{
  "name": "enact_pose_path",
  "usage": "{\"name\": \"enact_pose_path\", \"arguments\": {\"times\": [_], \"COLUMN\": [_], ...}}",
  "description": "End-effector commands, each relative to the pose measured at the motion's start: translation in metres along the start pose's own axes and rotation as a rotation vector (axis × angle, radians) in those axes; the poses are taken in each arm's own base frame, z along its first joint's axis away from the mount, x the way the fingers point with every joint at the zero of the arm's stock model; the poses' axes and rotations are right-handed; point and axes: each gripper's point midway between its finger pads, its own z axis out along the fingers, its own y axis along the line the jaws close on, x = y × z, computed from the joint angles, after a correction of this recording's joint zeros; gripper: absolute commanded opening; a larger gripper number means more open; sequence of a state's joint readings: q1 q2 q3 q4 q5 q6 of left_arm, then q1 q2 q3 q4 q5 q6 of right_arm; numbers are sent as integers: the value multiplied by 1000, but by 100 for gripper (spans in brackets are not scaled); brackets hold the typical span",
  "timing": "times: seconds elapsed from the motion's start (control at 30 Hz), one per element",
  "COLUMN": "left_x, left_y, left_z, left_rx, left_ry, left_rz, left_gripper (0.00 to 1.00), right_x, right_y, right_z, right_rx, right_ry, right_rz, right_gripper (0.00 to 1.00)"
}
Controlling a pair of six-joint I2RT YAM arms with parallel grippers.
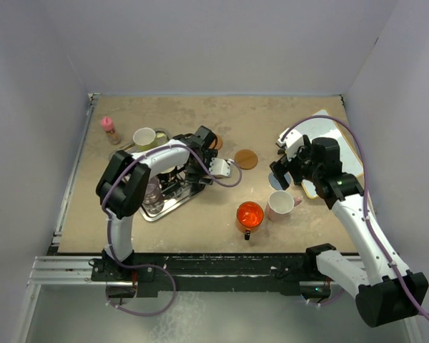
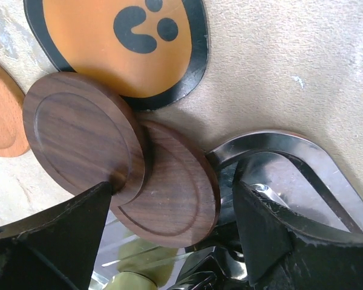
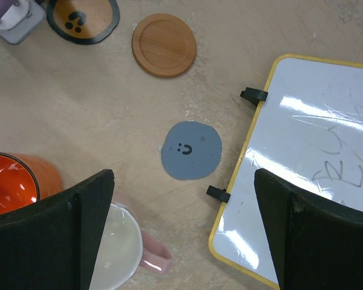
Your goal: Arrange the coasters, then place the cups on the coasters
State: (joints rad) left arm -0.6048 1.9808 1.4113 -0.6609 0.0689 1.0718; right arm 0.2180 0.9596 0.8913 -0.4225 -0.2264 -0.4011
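Two dark brown wooden coasters [image 2: 78, 130] [image 2: 172, 193] overlap beside the tray's corner, the upper one lying partly on the lower. My left gripper [image 2: 172, 208] [image 1: 204, 153] stands open around them; its left finger [image 2: 54, 235] touches the upper disc's edge, while the right finger is apart from both. A black-rimmed orange coaster [image 2: 127, 42] [image 3: 83, 18] lies just beyond. A brown coaster [image 1: 247, 158] [image 3: 164, 45] and a grey-blue coaster [image 3: 191, 150] lie flat on the table. My right gripper [image 3: 184, 235] [image 1: 289, 171] hovers open and empty near the pink cup [image 3: 118, 248] [image 1: 280, 205] and red-orange cup [image 1: 249, 215].
A silver tray [image 1: 164, 209] [image 2: 302, 151] holds a pale cream-green cup [image 1: 144, 137] and a clear glass cup [image 1: 154, 196]. A yellow-framed whiteboard [image 3: 314, 157] [image 1: 322, 132] lies at the right. A pink-capped bottle [image 1: 110, 129] stands at the back left.
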Motion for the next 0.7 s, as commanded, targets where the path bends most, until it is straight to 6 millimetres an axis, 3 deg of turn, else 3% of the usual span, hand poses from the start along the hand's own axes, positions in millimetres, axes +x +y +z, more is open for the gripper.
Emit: {"name": "enact_pose_path", "arguments": {"times": [0.0,0.37,0.67], "left_x": [-2,-15,-31], "left_y": [15,47,57], "left_z": [-1,-4,-11], "left_rx": [-46,-127,-69], "left_ry": [15,-8,-95], "left_rz": [30,40,4], "left_gripper": [77,74,72], "right_x": [-1,1,2], "right_y": [-1,-1,-1], "right_z": [0,2,3], "right_rx": [4,0,0], "right_ry": [0,9,14], "right_rz": [-20,-20,-22], "right_gripper": [100,100,100]}}
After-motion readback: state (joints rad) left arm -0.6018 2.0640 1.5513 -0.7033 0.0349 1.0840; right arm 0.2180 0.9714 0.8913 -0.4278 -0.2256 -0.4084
